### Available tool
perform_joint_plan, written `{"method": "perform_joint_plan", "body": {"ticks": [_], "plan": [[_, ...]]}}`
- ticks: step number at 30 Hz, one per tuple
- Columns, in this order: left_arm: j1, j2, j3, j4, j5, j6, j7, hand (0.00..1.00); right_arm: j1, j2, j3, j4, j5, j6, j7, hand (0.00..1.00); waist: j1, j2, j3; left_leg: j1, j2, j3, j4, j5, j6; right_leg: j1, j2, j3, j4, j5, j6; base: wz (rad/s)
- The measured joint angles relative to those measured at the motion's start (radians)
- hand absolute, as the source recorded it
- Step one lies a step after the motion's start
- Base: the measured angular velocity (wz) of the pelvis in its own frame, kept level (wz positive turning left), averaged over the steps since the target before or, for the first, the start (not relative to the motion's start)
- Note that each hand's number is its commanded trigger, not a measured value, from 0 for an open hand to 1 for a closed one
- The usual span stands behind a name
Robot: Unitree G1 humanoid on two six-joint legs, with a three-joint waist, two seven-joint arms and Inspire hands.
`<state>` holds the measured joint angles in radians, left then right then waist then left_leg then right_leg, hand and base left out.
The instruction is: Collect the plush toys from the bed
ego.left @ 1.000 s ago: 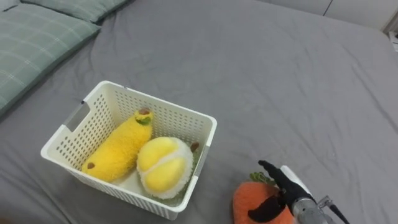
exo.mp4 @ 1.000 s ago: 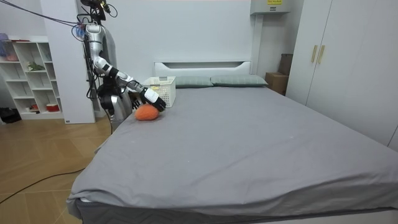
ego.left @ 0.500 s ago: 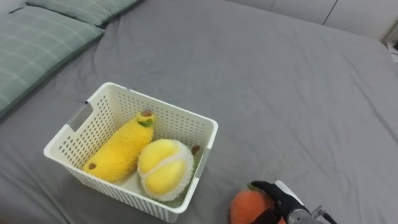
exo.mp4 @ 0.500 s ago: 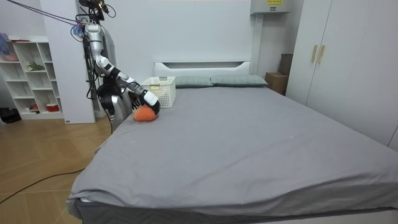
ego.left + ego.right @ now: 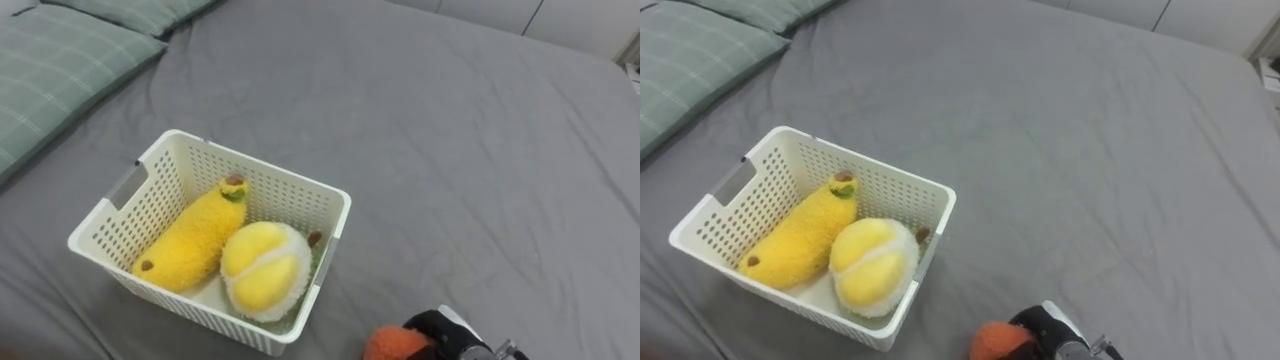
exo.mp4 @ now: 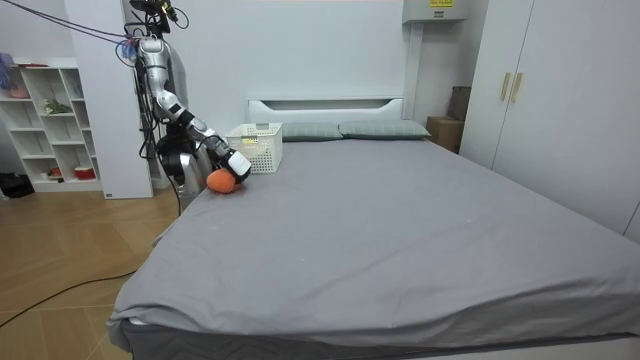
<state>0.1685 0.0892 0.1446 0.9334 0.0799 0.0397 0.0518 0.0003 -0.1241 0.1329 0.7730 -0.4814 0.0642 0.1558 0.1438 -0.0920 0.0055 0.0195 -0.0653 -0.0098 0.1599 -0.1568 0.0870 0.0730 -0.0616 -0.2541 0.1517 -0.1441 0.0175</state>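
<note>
**Right hand closed over an orange plush at the near edge of the bed**

At the far left, two green checked pillows lie on the grey bed. Right of them a white perforated basket sits on the sheet with one corner turned toward the robot. Inside it, a banana plush lies along the left wall. A round yellow plush with a white fuzzy rim is packed against it on the right, and the two are touching.

Further right, at the bottom edge of the eye views and apart from the basket, is the orange plush toy. The right hand is on it: its dark fingers curl over the top and right side of the toy, gripping it. Only the upper part of the toy and hand shows, so whether the toy rests on the sheet or is lifted cannot be read there.

In the room view the robot stands beside the bed at the room view's left, near the headboard. Its right arm reaches down to the orange plush toy at the mattress edge, just in front of the basket. A white shelf unit stands behind the robot.
</note>
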Motion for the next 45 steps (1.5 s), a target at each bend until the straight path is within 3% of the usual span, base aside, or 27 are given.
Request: {"method": "perform_joint_plan", "body": {"ticks": [6, 14, 26, 34, 38, 45], "plan": [[-0.001, -0.005, 0.030, 0.003, -0.007, -0.004, -0.025, 0.00, 0.000, -0.005, -0.005, -0.098, -0.041, 0.000, 0.001, 1.00, 0.001, -0.001, -0.0002, 0.002, 0.000, 0.001, 0.001, 0.000, 0.000, -0.003, 0.000, 0.003, 0.000, 0.000, 0.000, 0.00], [0.010, -0.007, 0.084, 0.033, -0.004, -0.006, -0.024, 0.00, 0.005, -0.024, -0.054, -0.392, -0.052, -0.001, -0.017, 1.00, -0.001, -0.005, 0.0003, 0.006, 0.000, 0.000, -0.008, 0.000, 0.000, 0.004, 0.000, 0.004, 0.000, 0.000, 0.000, 0.00], [0.018, -0.003, 0.092, 0.033, 0.002, -0.013, -0.013, 0.00, -0.032, -0.051, -0.137, -0.699, -0.105, 0.001, -0.026, 1.00, 0.003, -0.017, -0.0034, 0.010, 0.000, 0.002, -0.007, 0.000, 0.000, 0.000, -0.001, 0.003, 0.000, -0.001, 0.001, 0.00], [0.020, -0.001, 0.096, 0.032, 0.012, -0.018, -0.013, 0.00, -0.101, -0.073, -0.143, -0.841, -0.115, 0.002, -0.009, 1.00, 0.004, -0.017, 0.0042, 0.002, 0.001, 0.005, -0.010, 0.000, 0.000, -0.006, -0.001, 0.002, 0.000, 0.000, 0.001, 0.00], [0.011, -0.001, 0.088, 0.031, 0.012, -0.017, -0.015, 0.00, -0.167, -0.075, -0.135, -0.868, -0.113, 0.023, 0.001, 1.00, 0.022, -0.015, 0.0052, 0.000, 0.001, 0.005, -0.008, 0.000, 0.000, -0.012, -0.001, 0.001, 0.000, 0.000, 0.001, 0.00], [-0.003, -0.003, 0.080, 0.034, 0.021, -0.002, -0.016, 0.00, -0.203, -0.076, -0.096, -0.954, -0.116, 0.054, 0.044, 1.00, 0.062, -0.015, 0.0043, -0.008, 0.001, 0.003, -0.009, 0.000, 0.000, -0.021, -0.001, 0.004, 0.001, -0.001, 0.001, 0.00]]}}
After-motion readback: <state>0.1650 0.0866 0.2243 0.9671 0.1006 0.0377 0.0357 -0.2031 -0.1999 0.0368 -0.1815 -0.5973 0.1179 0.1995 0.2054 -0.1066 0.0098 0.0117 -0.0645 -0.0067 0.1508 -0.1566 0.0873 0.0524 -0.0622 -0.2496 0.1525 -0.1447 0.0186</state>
